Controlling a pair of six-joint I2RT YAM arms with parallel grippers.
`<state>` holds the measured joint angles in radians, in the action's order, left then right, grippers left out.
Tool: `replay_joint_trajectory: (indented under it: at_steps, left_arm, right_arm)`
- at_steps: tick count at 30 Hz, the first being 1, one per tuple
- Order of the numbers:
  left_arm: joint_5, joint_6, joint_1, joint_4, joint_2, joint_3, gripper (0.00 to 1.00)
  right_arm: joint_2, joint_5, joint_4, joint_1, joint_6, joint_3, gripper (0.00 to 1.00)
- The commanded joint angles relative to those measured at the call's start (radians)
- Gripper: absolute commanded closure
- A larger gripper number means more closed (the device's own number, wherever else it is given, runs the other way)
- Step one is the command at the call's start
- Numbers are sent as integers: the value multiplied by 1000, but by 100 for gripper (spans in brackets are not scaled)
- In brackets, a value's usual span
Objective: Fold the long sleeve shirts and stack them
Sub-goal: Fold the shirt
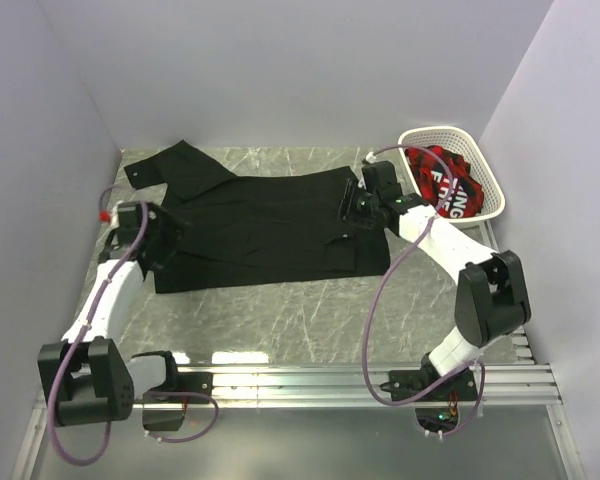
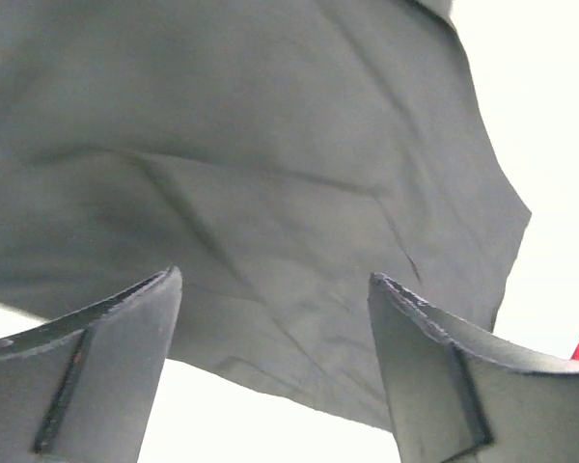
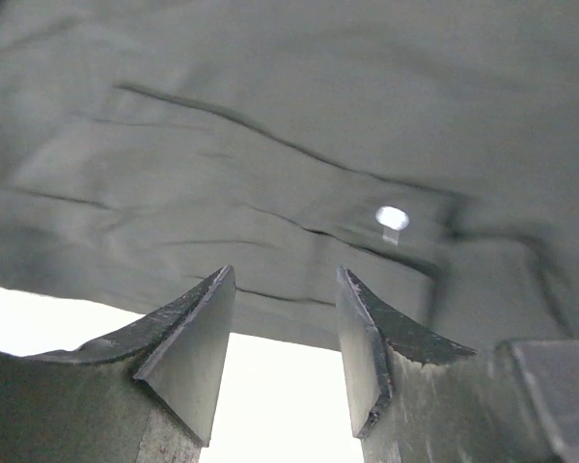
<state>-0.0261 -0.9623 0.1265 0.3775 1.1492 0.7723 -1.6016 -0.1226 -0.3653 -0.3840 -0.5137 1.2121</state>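
A black long sleeve shirt point(image 1: 265, 225) lies spread flat across the middle of the table, one sleeve reaching to the far left. My left gripper point(image 1: 168, 238) hovers at the shirt's left edge, jaws open and empty; its wrist view shows the dark fabric point(image 2: 251, 174) just beyond the fingertips. My right gripper point(image 1: 352, 208) hovers over the shirt's right end, jaws open and empty. The right wrist view shows the fabric point(image 3: 270, 125) with a small white button point(image 3: 392, 218).
A white basket point(image 1: 485, 175) stands at the far right corner with a red and black garment point(image 1: 448, 185) inside. Grey walls close in the table on the left, back and right. A metal rail point(image 1: 380, 380) runs along the near edge.
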Motion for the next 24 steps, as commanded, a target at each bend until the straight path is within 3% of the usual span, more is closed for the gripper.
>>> replay_joint_trajectory:
  at_steps: [1,6,13,19,24]
  left_arm:
    - [12,36,-120,-89,43,67,17]
    - [12,43,-229,-238,212,123,33]
    - [-31,-25,-235,-308,481,189,52]
    - [12,-58,-222,-296,598,171,57]
    - [-1,-90,-151,-250,590,119,55]
  right_arm:
    - [-50,-152,205,19,-97,-45,47]
    - [-118,-279,422,85,-212,-137,50]
    - [-247,-338,620,148,-321,-216,55]
    - [-287,-331,667,215,-367,-342,59]
    - [-223,-253,562,226,-306,-339,59]
